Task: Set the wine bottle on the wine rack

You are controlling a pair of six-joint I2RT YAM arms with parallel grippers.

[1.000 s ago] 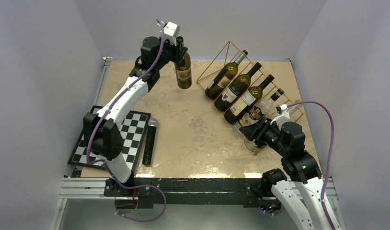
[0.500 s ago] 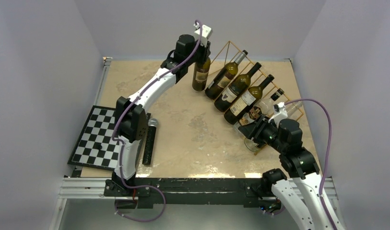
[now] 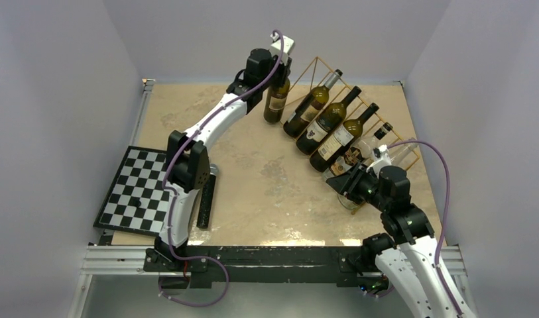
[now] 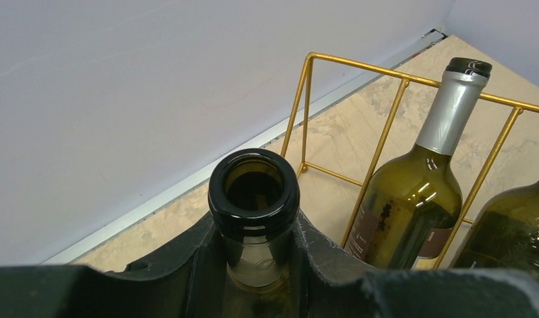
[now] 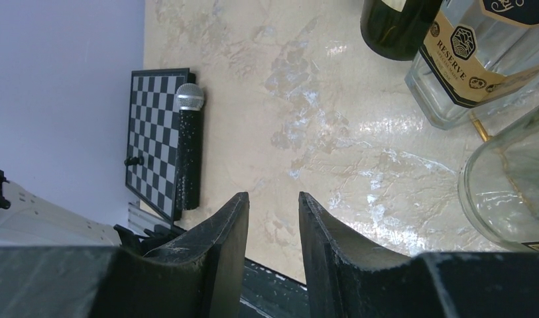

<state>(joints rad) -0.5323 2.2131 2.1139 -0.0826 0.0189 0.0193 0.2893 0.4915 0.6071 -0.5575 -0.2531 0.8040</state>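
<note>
Up by the wine rack, left gripper is clamped on the wine bottle neck; right gripper near-closed, holding nothing.

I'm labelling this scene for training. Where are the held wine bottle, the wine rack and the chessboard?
wine bottle (image 3: 276,105): top view, on its label.
wine rack (image 4: 307,99): left wrist view, on its gold corner upright.
chessboard (image 3: 135,192): top view, on its squares near the middle.
</note>
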